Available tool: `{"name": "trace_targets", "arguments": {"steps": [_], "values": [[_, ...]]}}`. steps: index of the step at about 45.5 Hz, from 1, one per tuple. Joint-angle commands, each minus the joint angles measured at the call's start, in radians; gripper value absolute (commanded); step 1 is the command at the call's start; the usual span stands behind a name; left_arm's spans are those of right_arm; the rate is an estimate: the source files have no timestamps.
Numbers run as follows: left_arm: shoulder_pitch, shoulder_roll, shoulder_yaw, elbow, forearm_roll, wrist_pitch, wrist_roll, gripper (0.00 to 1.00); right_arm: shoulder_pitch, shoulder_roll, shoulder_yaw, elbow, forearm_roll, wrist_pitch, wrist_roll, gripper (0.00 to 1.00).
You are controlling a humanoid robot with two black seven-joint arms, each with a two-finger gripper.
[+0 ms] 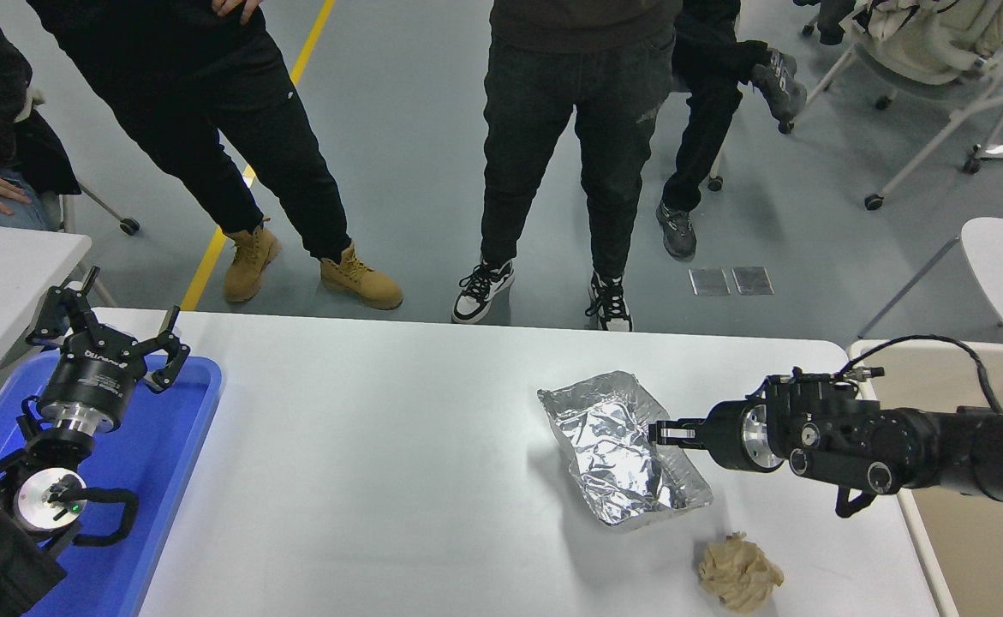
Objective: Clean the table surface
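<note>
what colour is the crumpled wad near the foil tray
Beige, a light tan wad, seen in the head view just in front of the foil tray.
</note>
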Motion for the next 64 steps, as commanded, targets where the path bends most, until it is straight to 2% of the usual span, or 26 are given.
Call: {"name": "trace_targets", "arguments": {"steps": [1, 23, 41, 54, 64], "values": [[0.000, 0.000, 0.000, 0.000, 0.000, 0.000, 0.000, 1.00, 0.073, -0.114, 0.051, 0.070, 0.001, 0.068, 0.000, 0.00], [0.000, 0.000, 0.000, 0.000, 0.000, 0.000, 0.000, 1.00, 0.251, -0.326, 0.112, 0.134, 0.004, 0.257, 0.000, 0.00], [0.000, 0.000, 0.000, 0.000, 0.000, 0.000, 0.000, 1.00, 0.438, -0.484, 0.166, 0.151, 0.009, 0.488, -0.002, 0.00], [0.000, 0.000, 0.000, 0.000, 0.000, 0.000, 0.000, 1.00, 0.481, -0.510, 0.166, 0.146, 0.009, 0.521, -0.002, 0.00], [0.000, 0.000, 0.000, 0.000, 0.000, 0.000, 0.000, 1.00, 0.433, -0.516, 0.166, 0.065, 0.008, 0.514, 0.000, 0.00]]}}
